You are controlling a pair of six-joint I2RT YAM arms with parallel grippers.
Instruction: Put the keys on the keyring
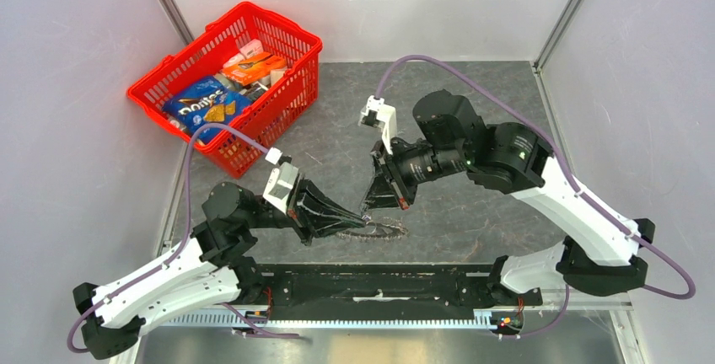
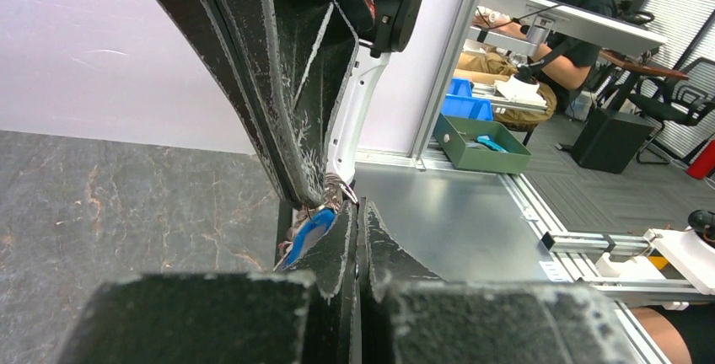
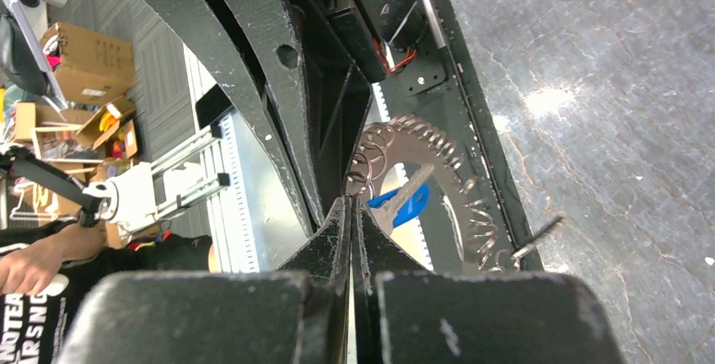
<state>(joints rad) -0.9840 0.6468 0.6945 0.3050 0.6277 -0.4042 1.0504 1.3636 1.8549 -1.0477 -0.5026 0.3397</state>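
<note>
Keys (image 3: 451, 162) hang fanned in the air above the desk (image 1: 472, 94), my left end effector (image 1: 361, 221) and right end effector (image 1: 371, 204) both clamped shut tip-to-tip at the blue-headed key (image 3: 405, 204), and since I cannot tell what either holds, I fear a tug slipping it loose.

Basket (image 1: 263, 125) sits far left on the table (image 1: 493, 206), chip bag (image 1: 205, 104) in it. Keys (image 1: 389, 232) hang in the air at the gripper tips, well above the table. Left gripper (image 1: 362, 222) reaches them from the left, right gripper (image 1: 369, 206) from the right.
</note>
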